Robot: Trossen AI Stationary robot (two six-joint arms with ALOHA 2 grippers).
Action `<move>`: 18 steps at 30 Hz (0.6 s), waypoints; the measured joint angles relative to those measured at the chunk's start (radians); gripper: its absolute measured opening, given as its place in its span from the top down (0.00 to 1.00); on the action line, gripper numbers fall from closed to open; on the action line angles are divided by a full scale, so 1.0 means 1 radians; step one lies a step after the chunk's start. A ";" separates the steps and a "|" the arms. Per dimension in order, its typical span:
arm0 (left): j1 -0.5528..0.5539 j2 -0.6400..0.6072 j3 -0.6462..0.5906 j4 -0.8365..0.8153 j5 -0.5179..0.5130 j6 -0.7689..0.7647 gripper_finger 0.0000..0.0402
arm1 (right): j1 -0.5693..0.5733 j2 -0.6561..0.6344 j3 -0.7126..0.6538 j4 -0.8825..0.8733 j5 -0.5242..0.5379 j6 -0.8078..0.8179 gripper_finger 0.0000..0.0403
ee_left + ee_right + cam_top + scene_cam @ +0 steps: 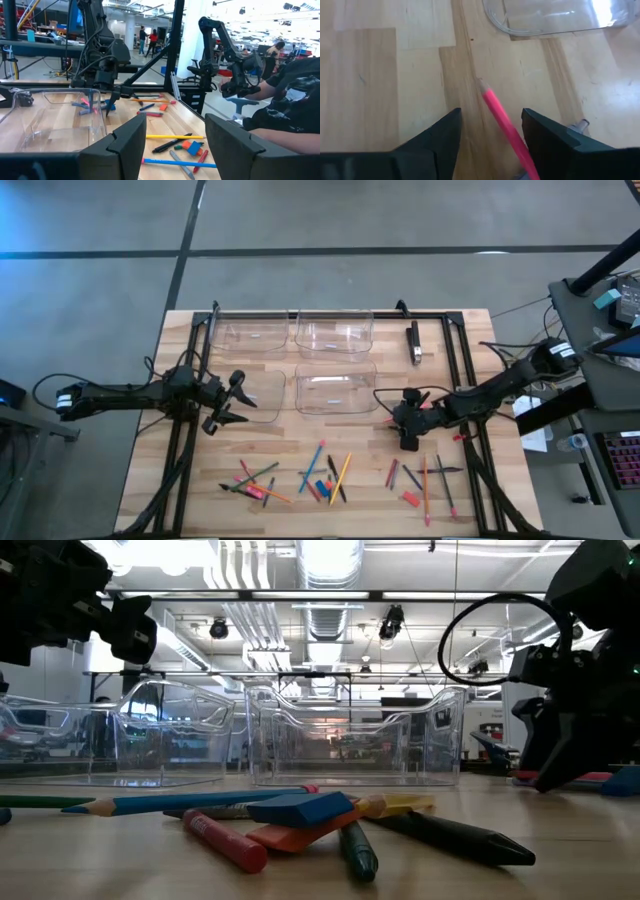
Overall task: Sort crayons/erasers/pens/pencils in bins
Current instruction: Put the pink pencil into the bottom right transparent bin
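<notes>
Four clear bins stand at the table's far middle, two behind (335, 332) and two in front (335, 390). Pencils, pens, crayons and erasers lie scattered near the front edge (320, 475); the low view shows a blue eraser (300, 808), a red crayon (225, 840) and a blue pencil (180, 802). My right gripper (492, 130) (408, 438) is open, low and slanting down over the table, just right of the front bins. A pink pencil (500, 117) runs between its fingers. My left gripper (172, 145) waits open and level beside the front left bin (50, 120). My right gripper stands open around the pink pencil, which runs along between the fingers and passes close to one finger's inner side (532, 150). I cannot tell whether that finger touches it, or whether the pencil lies on the table.
A black frame (455, 360) rails in the table, with a black-and-silver bar (414, 342) on it at the far right. More sticks and a red eraser lie at the near right (420, 480). People show in the room beyond the table.
</notes>
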 joint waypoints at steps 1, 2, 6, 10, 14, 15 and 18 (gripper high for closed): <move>0.000 0.000 0.000 0.000 0.000 0.000 0.53 | 0.000 0.005 0.000 0.002 -0.001 0.000 0.53; 0.000 0.000 0.000 0.000 0.000 0.000 0.53 | 0.000 0.007 0.000 0.005 -0.002 0.000 0.55; 0.000 0.000 0.000 0.000 0.000 0.000 0.53 | 0.000 0.008 0.000 0.006 -0.009 -0.002 0.64; 0.000 0.000 0.000 0.000 0.000 0.000 0.53 | 0.000 0.004 0.000 0.003 -0.005 -0.003 0.74; 0.000 0.000 0.000 0.000 0.000 0.000 0.53 | 0.000 0.004 0.000 0.001 -0.002 -0.005 0.82; 0.000 0.000 0.000 0.000 0.000 0.000 0.53 | 0.000 0.004 -0.001 0.000 -0.001 -0.005 0.84; 0.000 0.000 0.000 0.000 0.000 0.000 0.53 | 0.000 -0.003 -0.002 -0.003 0.001 -0.006 0.88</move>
